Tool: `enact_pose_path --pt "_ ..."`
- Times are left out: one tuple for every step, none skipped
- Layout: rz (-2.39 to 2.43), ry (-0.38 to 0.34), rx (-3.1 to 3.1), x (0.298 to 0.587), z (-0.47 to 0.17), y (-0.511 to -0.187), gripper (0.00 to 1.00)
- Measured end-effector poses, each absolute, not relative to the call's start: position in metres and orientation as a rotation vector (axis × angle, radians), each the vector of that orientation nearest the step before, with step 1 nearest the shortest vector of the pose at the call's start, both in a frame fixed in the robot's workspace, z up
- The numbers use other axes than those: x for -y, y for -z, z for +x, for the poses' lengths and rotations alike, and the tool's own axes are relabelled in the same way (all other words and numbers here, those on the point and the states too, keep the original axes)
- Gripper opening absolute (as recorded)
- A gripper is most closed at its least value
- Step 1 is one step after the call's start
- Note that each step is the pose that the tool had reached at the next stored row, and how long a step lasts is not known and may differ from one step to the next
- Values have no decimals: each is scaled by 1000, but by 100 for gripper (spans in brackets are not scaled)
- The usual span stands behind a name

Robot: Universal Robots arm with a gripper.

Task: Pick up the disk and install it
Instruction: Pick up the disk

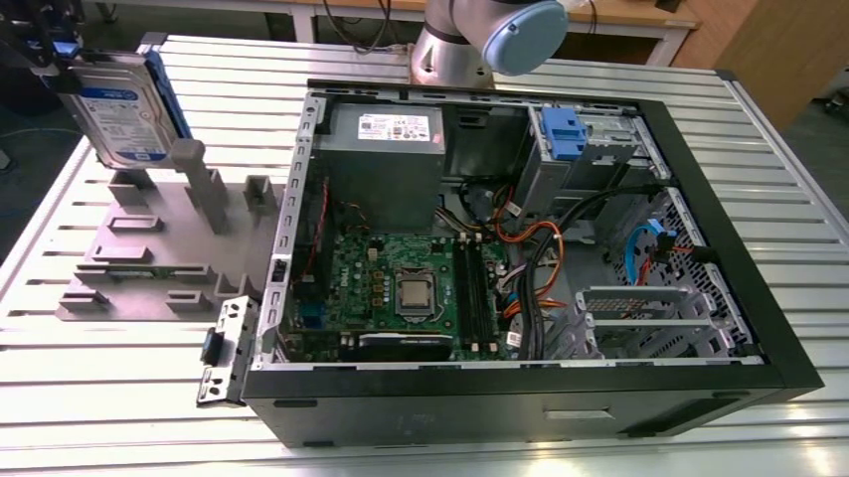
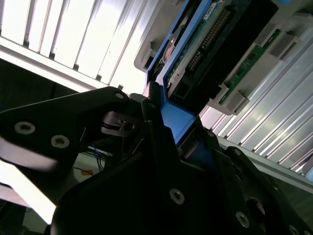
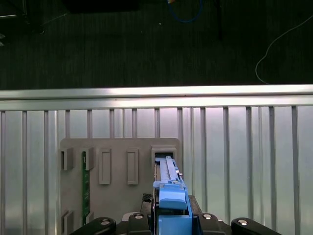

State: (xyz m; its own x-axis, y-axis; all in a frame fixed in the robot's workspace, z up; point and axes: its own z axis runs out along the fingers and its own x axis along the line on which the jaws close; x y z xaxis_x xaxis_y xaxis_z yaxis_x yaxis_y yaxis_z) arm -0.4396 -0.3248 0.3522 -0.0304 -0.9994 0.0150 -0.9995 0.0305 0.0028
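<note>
Grips the disk [image 1: 126,111] upright above the grey holder [image 1: 146,263], gripper [image 3: 172,218] clamped on the upper end across the blue rails [image 2: 178,120]. Cannot tell whether the lower end hangs clear of the holder's slot [image 3: 164,155] or sits in its mouth. Judged stiff and fairly heavy for its size: metal body, no give. Probably delicate inside, and exposed at the circuit board and connector pins [image 2: 208,36] on the underside. Best taken by the plastic rails along the edges, never by the board face. Likely slick on the bare metal, so calls for a firm squeeze and no knocks against the holder's posts.
</note>
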Motion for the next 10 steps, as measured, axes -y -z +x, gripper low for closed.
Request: enact_pose_path --pt "2178 -13 2246 325 -440 -352 36" --pt "2178 -13 2246 325 -440 -353 36" --pt "2178 -13 2246 325 -440 -353 36" --pt "2178 -13 2246 325 -440 -353 36" --pt "2178 -13 2246 325 -440 -353 36" --pt "2178 -13 2246 325 -440 -354 36" --pt "2178 -13 2246 325 -440 -354 36" --pt "2179 -13 2246 325 -440 -354 36" --pt "2178 -13 2246 325 -440 -354 36" --pt "2178 -13 2246 325 -440 -355 36"
